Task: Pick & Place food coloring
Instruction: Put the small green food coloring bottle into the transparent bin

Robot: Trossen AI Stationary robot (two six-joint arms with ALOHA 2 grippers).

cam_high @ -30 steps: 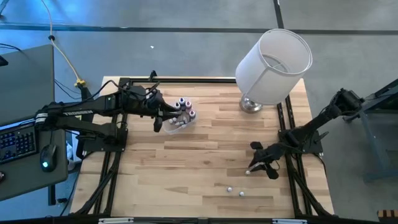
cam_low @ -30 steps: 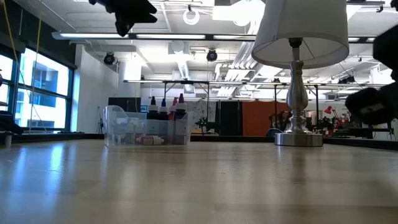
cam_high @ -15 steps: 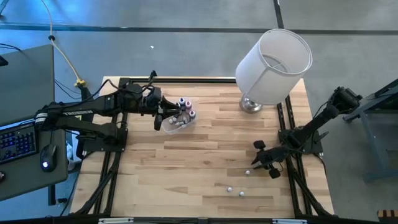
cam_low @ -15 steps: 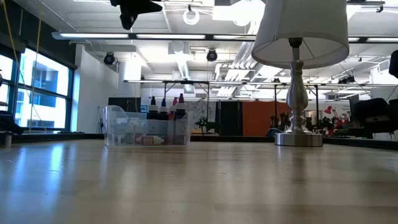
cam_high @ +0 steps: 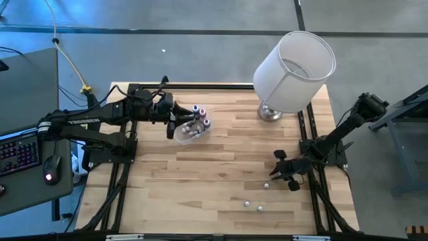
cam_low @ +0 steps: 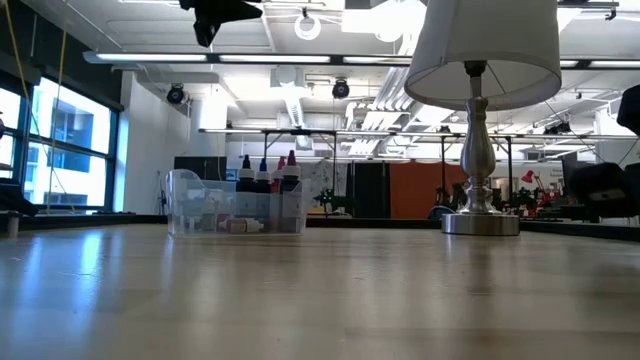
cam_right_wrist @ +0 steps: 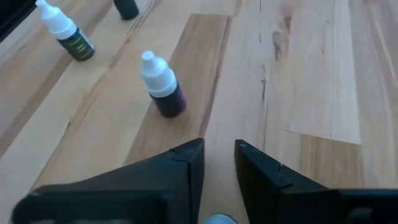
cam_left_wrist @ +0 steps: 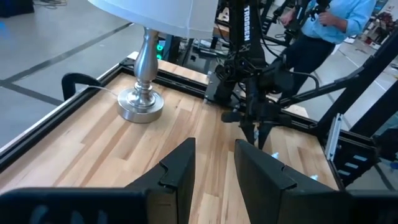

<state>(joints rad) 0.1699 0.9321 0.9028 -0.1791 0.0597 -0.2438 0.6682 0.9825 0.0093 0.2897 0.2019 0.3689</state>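
The food coloring is split. Several tiny bottles with pink and purple tops (cam_high: pixel 198 115) stand in a clear tub (cam_high: pixel 189 133) at the far left; the low view (cam_low: pixel 266 167) shows their tops over the rim. Three small whitish-capped bottles (cam_high: pixel 266 185) (cam_high: pixel 247 201) (cam_high: pixel 260 208) stand on the wood near the front right. My left gripper (cam_high: pixel 172 126) hangs above the tub's left rim, slightly open and empty. My right gripper (cam_high: pixel 273 173) is low, just right of the nearest loose bottle, slightly open. Its wrist view shows a dark-bodied bottle (cam_right_wrist: pixel 163 90) ahead of the fingers (cam_right_wrist: pixel 186 165).
A lamp with a big white shade (cam_high: pixel 294 63) and a metal base (cam_high: pixel 270 113) stands at the far right. Black rails (cam_high: pixel 307 134) frame the table. A person in a blue shirt (cam_left_wrist: pixel 323 25) stands beyond the right arm (cam_left_wrist: pixel 255 112). Bare wood lies between tub and loose bottles.
My right gripper has drawn back from the nearest loose bottle toward the table's right and far edges; the bottle stays on the wood. My left gripper has risen a little over the tub and pulled slightly toward the left edge.
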